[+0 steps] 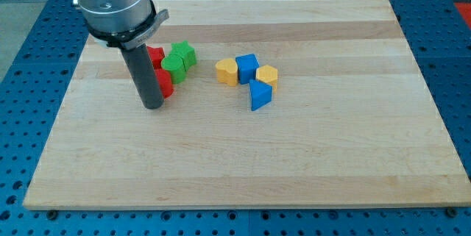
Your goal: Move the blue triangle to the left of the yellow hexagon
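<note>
The blue triangle [260, 95] lies near the board's middle, just below and slightly left of the yellow hexagon [267, 74], touching or almost touching it. A blue cube [247, 67] sits to the hexagon's left, with a yellow heart-like block [227, 70] further left. My tip [152, 105] is far to the left of these, next to the red blocks, well apart from the blue triangle.
Two red blocks [161, 80] sit right of my rod, partly hidden by it. Two green blocks [179, 59] lie beside them toward the view's top. The wooden board [309, 155] rests on a blue perforated table.
</note>
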Controlling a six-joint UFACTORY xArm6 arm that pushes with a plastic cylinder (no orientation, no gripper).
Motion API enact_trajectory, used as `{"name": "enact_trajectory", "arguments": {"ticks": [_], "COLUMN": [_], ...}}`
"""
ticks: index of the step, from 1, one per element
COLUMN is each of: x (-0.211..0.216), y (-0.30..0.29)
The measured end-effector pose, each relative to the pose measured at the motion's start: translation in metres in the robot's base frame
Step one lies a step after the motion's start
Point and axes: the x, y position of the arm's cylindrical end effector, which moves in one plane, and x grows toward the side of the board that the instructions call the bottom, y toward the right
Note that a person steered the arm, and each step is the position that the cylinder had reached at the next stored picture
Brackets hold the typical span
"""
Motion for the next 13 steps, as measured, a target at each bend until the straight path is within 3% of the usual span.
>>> {"name": "enact_trajectory", "arguments": {"ticks": [2,4,5,7,9,10,13], "x": [0.002,0.025,0.026,0.057,0.054,0.032,0.012], "y": [-0.001,0.062,0.063,0.155,0.175,0.189,0.181]}}
